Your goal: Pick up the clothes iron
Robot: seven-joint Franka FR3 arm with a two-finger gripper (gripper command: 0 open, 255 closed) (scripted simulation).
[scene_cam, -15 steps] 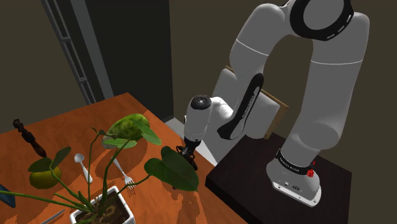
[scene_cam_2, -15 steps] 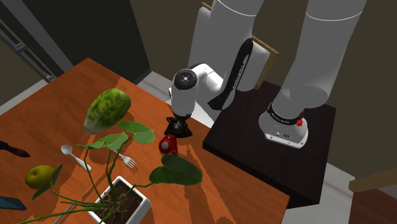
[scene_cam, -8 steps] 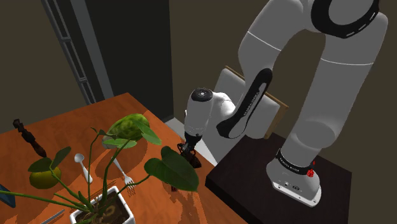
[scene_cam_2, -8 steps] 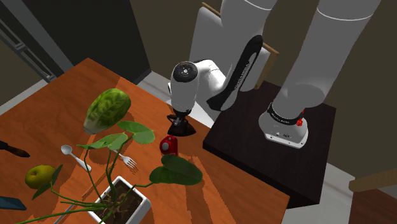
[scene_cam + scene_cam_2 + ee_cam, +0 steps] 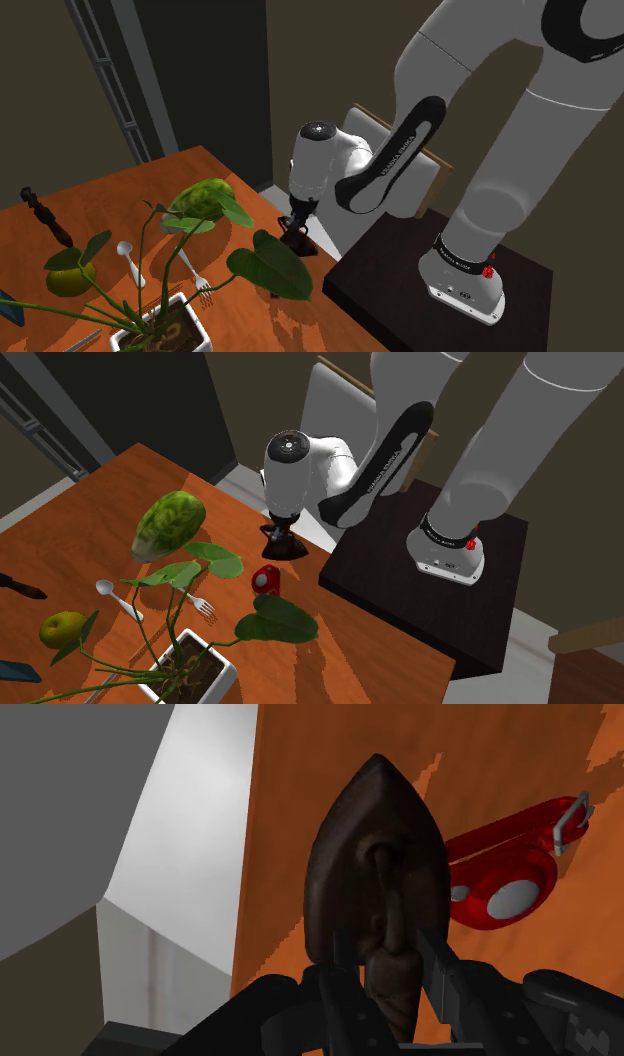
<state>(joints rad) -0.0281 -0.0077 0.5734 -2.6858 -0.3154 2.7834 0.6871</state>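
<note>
The clothes iron (image 5: 375,874) is dark brown, pointed, with a handle along its top. My gripper (image 5: 390,982) is shut on that handle, one black finger (image 5: 338,994) on each side. In the second exterior view the iron (image 5: 284,544) hangs under the gripper (image 5: 279,533), just above the orange table (image 5: 90,542) near its edge by the stand. The shoulder view has the iron (image 5: 296,238) below the gripper (image 5: 292,224), partly behind a plant leaf.
A small red object (image 5: 265,580) lies on the table right beside the iron. A potted plant in a white planter (image 5: 200,667), a green leafy vegetable (image 5: 168,524), a white fork (image 5: 203,607), a spoon and a yellow-green fruit (image 5: 60,627) sit farther in. The dark stand (image 5: 400,602) adjoins the table.
The arm has risen and the gripper with the iron has moved up a little, away from the red object. Nothing else on the table has moved.
</note>
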